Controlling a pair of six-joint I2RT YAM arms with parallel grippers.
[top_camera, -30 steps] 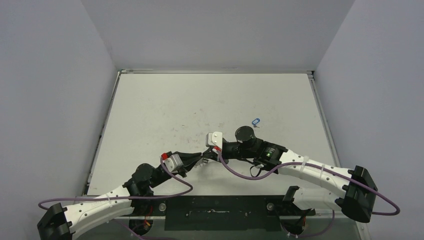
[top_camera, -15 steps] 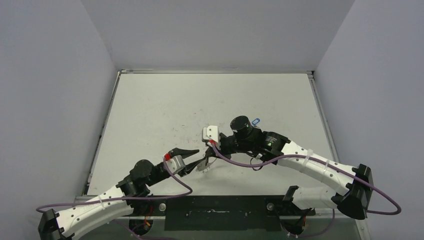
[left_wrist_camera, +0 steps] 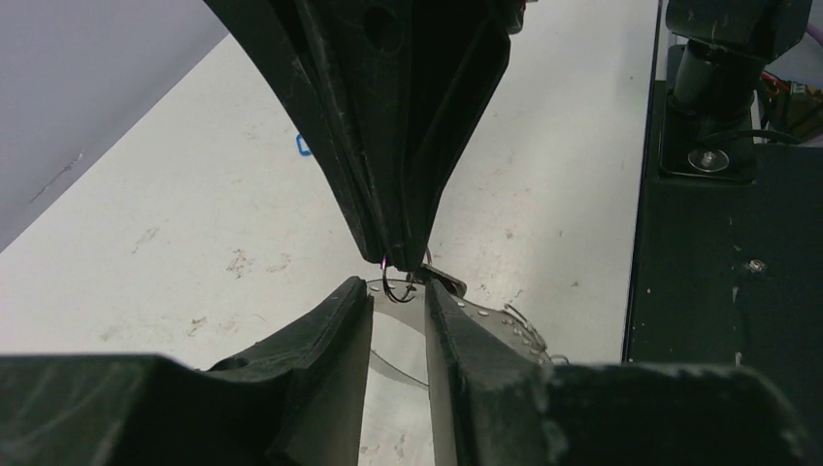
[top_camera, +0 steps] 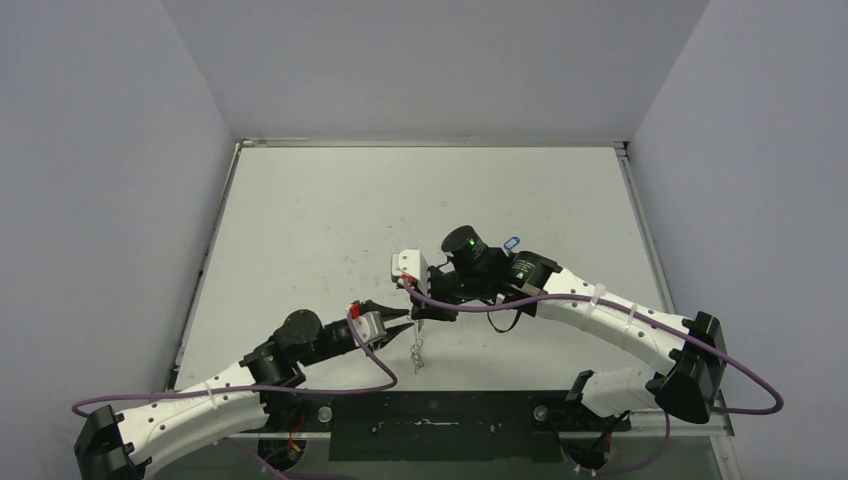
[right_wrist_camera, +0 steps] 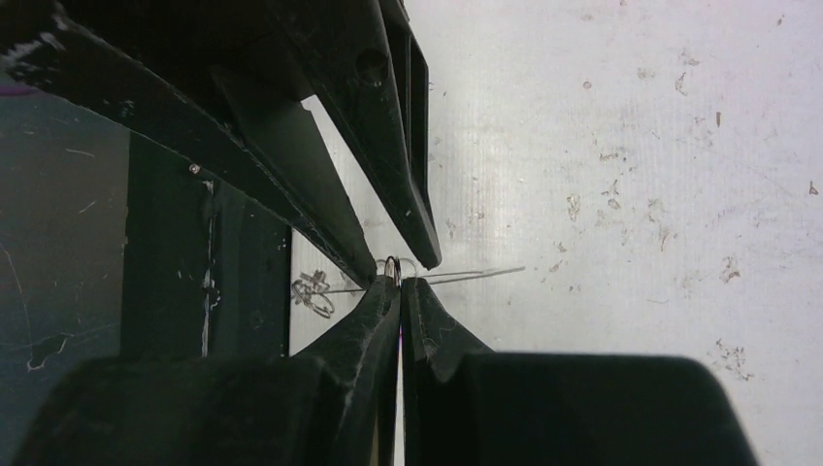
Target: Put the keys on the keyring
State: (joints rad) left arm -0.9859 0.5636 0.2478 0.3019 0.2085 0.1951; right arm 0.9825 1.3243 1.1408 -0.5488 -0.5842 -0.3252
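Pinching keyring [left_wrist_camera: 490, 320], right claw [right_wrist_camera: 399, 282] over table [top_camera: 300, 220]

The table [top_camera: 300, 230] is seen as a white, matt sheet, faintly ribbed and scuffed with dark specks. The fingers [left_wrist_camera: 311, 349] of the left gripper [left_wrist_camera: 396, 289] and those of the right gripper [right_wrist_camera: 398, 283] are shown in black, matt plastic, scratched along the edges. The keyring [left_wrist_camera: 476, 316] is made out as a grey, shiny metal plate fitted with thin, shiny wire loops [left_wrist_camera: 516, 313]. The arm shells [top_camera: 610, 322] are moulded in smooth white plastic, and the cable [top_camera: 372, 378] is sheathed in purple rubber. The blue key head [top_camera: 512, 243] is too small for its finish to be told.
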